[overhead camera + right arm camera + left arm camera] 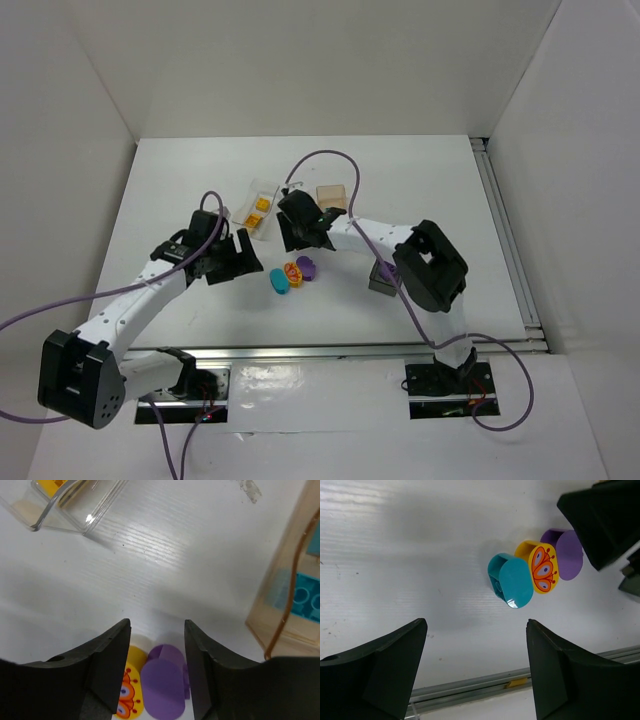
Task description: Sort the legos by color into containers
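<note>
Closest in, the right gripper hangs open and empty just above the purple piece. The left gripper is spread wide too, holding nothing. Yellow bricks lie in the clear tray and teal ones in the tan box. The purple piece, a yellow butterfly piece and a teal piece wait, touching, on the table. I cannot see into the dark grey box, which is half hidden by the right arm.
</note>
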You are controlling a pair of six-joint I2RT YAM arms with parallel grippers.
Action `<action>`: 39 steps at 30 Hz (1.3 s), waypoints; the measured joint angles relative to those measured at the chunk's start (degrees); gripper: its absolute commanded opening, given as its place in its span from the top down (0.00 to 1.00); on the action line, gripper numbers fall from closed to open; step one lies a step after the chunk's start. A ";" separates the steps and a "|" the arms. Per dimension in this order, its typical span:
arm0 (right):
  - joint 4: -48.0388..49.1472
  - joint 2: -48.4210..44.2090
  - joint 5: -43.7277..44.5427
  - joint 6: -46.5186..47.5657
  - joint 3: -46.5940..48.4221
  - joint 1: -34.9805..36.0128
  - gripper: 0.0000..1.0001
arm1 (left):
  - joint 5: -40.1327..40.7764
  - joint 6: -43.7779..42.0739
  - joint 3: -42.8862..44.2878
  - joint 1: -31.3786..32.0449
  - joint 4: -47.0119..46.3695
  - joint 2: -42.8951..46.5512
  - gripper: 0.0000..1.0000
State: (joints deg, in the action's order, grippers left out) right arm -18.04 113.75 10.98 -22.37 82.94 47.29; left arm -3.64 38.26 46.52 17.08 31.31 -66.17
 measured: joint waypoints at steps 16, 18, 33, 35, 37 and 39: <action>-0.68 -11.72 0.24 -0.66 -19.26 0.94 0.66 | 0.37 2.25 -2.29 2.60 -0.63 0.15 0.13; -0.92 -15.04 0.15 -1.49 -21.49 2.29 0.62 | 0.42 2.47 -2.29 2.93 -0.92 -0.22 0.13; 0.72 -25.46 -4.39 8.46 -26.21 5.81 0.00 | 2.25 2.67 -2.25 3.28 -1.31 -0.50 0.11; 0.85 -23.26 -4.98 11.93 -25.22 6.25 0.00 | 2.54 2.60 -2.10 3.28 -1.07 -0.48 0.10; 0.81 -21.92 -5.53 14.86 -25.11 6.60 0.00 | 2.95 2.51 -1.51 3.28 -0.37 -0.61 0.10; 0.85 -20.81 -5.99 17.49 -25.11 6.73 0.00 | 3.28 2.47 -0.85 3.26 -0.24 -0.90 0.10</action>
State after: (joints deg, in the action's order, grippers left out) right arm -17.19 92.95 4.99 -4.89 57.82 54.02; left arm -0.36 40.73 45.67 20.34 31.07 -67.07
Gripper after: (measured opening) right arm 0.999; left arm 0.896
